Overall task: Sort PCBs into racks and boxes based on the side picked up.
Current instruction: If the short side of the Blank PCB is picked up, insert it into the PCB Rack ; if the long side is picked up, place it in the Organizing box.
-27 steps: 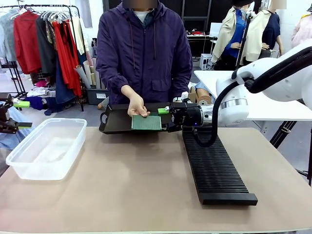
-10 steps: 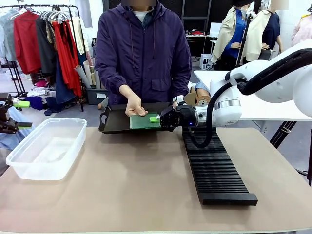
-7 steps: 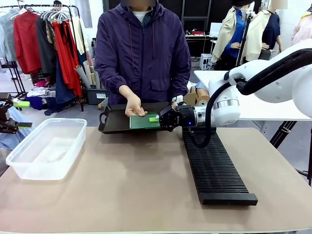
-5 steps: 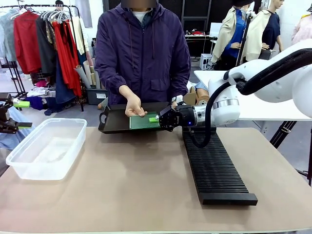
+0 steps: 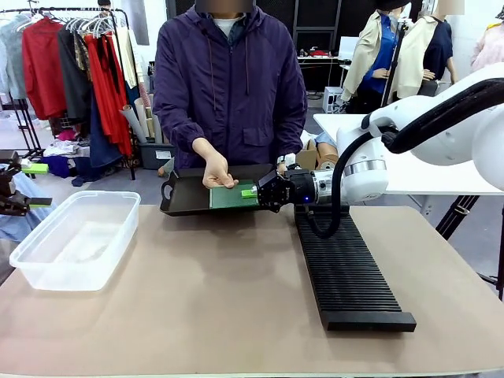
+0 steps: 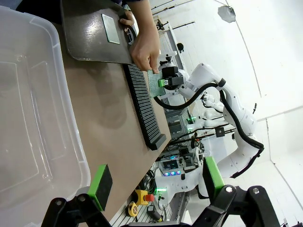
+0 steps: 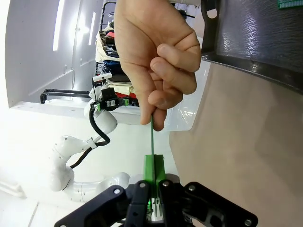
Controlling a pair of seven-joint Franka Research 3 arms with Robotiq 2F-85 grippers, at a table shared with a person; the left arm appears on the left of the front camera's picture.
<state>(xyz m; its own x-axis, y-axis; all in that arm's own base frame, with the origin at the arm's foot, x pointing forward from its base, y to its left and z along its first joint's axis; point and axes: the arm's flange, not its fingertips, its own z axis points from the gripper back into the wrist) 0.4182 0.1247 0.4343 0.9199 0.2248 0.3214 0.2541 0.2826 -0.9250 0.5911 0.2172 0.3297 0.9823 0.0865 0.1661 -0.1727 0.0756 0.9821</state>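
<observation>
A person's hand (image 5: 218,175) holds one of the PCBs (image 5: 234,195) just above a dark tray (image 5: 183,198) at the far side. My right gripper (image 5: 253,191) is shut on that board's right edge. The right wrist view shows the board edge-on (image 7: 152,139) between my green pads, with the person's fingers (image 7: 158,75) pinching its far end. Another PCB (image 6: 111,29) lies flat on the tray. The long black rack (image 5: 346,268) runs down the table's right side under my right arm. My left gripper (image 6: 156,179) hangs open at the left side of the clear box (image 5: 79,195).
The dark tray with handles sits at the far edge in front of the person. The box has nothing in it and takes up the table's left side. Bare table lies between the box and the rack.
Over the last seconds my right gripper moved left onto the board's edge and shut on it, while the person held the board above the tray. In the last second almost nothing moved.
</observation>
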